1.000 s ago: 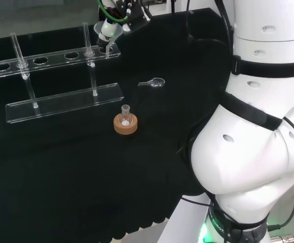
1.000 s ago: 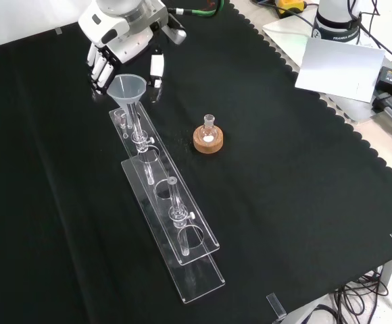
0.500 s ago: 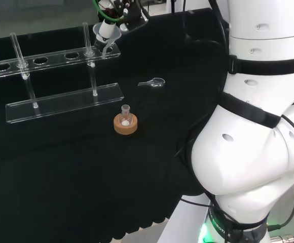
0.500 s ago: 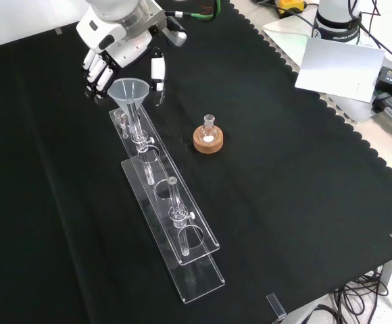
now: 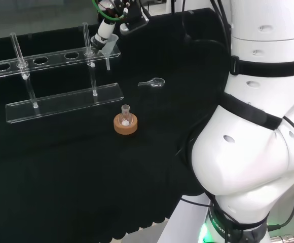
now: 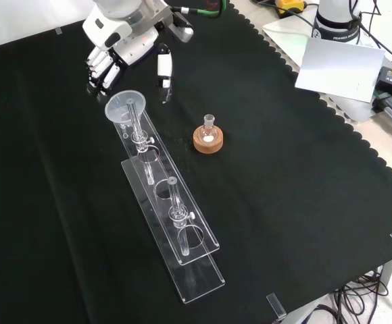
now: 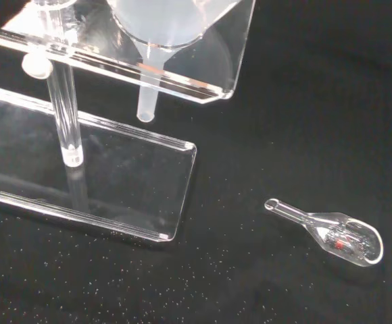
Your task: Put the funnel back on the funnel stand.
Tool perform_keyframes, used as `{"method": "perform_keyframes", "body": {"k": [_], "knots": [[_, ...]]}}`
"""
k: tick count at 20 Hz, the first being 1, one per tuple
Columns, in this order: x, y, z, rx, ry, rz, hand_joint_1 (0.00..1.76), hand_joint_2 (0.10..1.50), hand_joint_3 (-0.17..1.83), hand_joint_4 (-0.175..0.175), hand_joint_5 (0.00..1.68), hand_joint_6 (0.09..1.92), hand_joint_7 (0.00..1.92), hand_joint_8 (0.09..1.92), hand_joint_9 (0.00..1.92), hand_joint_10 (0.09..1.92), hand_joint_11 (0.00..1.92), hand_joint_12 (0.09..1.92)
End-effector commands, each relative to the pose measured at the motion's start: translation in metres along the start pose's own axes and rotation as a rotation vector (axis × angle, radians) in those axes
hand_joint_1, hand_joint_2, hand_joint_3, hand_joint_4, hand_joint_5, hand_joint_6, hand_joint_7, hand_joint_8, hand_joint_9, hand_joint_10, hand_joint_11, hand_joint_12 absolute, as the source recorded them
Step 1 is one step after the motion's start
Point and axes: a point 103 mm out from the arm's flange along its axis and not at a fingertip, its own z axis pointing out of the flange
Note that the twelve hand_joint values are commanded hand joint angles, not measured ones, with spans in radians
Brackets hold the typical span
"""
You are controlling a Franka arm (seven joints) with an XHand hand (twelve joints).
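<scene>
Because its cone is wider than the hole it sits in, the funnel [image 6: 126,108] hangs in the end hole of the funnel stand [image 6: 182,239], cone resting on the hole's edge in the upper clear plate and stem passing down through it, as the wrist view [image 7: 157,27] shows, with the stem tip ending above the lower plate rather than touching it. The hand [image 6: 118,50] hovers just beyond that end of the stand in the front view, fingers straight and spread, holding nothing and apart from the funnel rim, which I judge to mean the placing is done and the funnel is carried by the stand alone. The stand's two plates are kept apart by thin clear posts so that stems have room to hang. Beside the stand, on the side away from the front view's left edge, a small flask [image 6: 209,125] sits upright on a cork ring [image 6: 208,140], which keeps its round bottom from rolling. Near the stand's funnel end, a small clear glass spoon [image 7: 331,232] lies flat on the black cloth [image 6: 304,175].
</scene>
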Motion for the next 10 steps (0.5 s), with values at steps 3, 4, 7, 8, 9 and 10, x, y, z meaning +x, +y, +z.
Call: {"method": "perform_keyframes", "body": {"k": [3,4,7,8,9,10], "knots": [[-0.010,-0.046,-0.017,-0.076,0.007,0.040,0.56,0.72,0.28,-0.029,0.34,0.14,0.06,0.65,0.22,0.75,0.24,1.54],[-0.012,-0.054,-0.019,-0.084,0.007,0.045,0.56,0.72,0.28,-0.030,0.34,0.14,0.06,0.65,0.22,0.75,0.24,1.54],[-0.016,-0.074,-0.022,-0.113,0.004,0.062,0.56,0.72,0.27,-0.031,0.35,0.12,0.08,0.66,0.24,0.74,0.25,1.53],[-0.018,-0.080,-0.021,-0.123,0.009,0.068,0.56,0.72,0.27,-0.031,0.35,0.11,0.09,0.66,0.25,0.74,0.26,1.52],[-0.020,-0.085,-0.020,-0.132,0.018,0.074,0.56,0.73,0.26,-0.031,0.36,0.10,0.09,0.66,0.27,0.73,0.27,1.51],[-0.021,-0.090,-0.019,-0.142,0.026,0.081,0.56,0.73,0.26,-0.032,0.36,0.10,0.10,0.66,0.28,0.72,0.28,1.51]]}}
